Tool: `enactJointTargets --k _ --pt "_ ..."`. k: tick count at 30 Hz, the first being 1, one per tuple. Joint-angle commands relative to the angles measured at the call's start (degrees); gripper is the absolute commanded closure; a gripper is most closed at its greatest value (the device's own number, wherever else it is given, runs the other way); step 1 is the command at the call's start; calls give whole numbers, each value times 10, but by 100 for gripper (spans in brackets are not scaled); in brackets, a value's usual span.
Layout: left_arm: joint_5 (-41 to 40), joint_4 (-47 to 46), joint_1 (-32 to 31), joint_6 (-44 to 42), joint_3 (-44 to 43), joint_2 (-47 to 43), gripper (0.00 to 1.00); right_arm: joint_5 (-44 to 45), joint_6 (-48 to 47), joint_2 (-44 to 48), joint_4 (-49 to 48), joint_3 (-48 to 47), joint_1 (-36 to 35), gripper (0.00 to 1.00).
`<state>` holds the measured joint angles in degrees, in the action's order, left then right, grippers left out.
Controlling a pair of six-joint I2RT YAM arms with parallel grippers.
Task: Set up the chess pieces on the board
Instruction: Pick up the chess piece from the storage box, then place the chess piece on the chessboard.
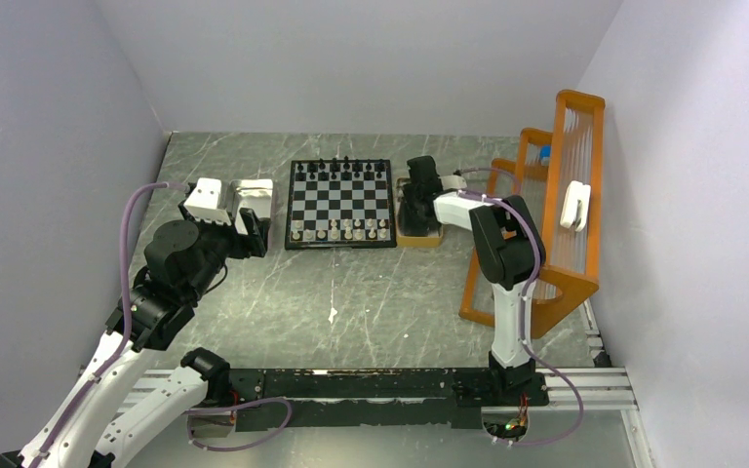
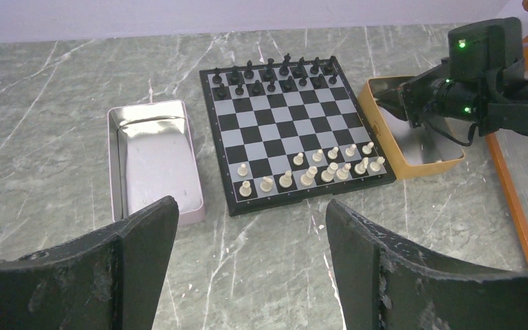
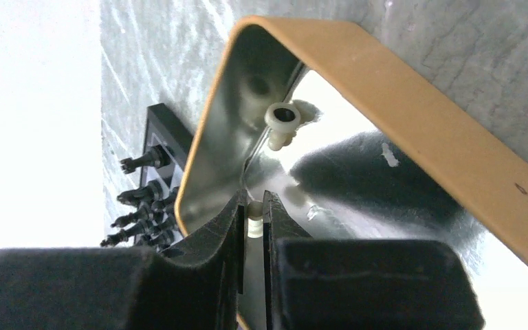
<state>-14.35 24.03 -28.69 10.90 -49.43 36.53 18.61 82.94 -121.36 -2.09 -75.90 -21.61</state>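
While the left gripper (image 2: 251, 205) hangs wide open and empty, at about eight o'clock from the board (image 2: 285, 130) in the top view, its own danger looks small. Only a sweep toward three o'clock would shove the silvery tray (image 2: 113, 172) into the board and shake the cream chessmen (image 2: 316, 168) on the two near ranks.

The second of those ranks shows gaps. Any arriving piece must be set down between close neighbours, and a finger far broader than a chessman could topple them.

Further right, the right gripper (image 3: 254, 199) is down inside the tan tray (image 3: 399, 89). Its fingers are closed almost to touching on a small cream piece (image 3: 253, 227), pinched only at the very tips. So slight a hold on so tiny a thing may, I judge, let it twist or squirt free on the lift. A brush against the tray wall on the board's side could also knock it loose.

As for containers, the silvery tray lies just beside the board at its nine o'clock and shows only its shiny floor, with no chessman that I can see. The tan tray lies just beside the board at its three o'clock. It holds the gripped piece and one more cream piece, the loose pawn (image 3: 282, 118), lying on its side at twelve o'clock from the fingertips. On the board itself, the black chessmen (image 2: 275, 72) crowd the two far ranks.
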Motion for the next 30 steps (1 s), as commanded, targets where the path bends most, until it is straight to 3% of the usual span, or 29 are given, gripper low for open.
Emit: enactJointTargets --k 1,14,22,30 --pt "3 -6 5 -5 -1 1 17 45 -55 53 -12 19 -2 89" --pt "0 -5 5 -4 -1 1 17 44 -260 179 -105 103 -4 90" --pt "-5 -5 5 -3 -1 4 17 -112 -468 227 -230 147 -27 90" --pt "-9 -3 6 -3 0 2 17 -249 -611 177 -286 105 -99 90"
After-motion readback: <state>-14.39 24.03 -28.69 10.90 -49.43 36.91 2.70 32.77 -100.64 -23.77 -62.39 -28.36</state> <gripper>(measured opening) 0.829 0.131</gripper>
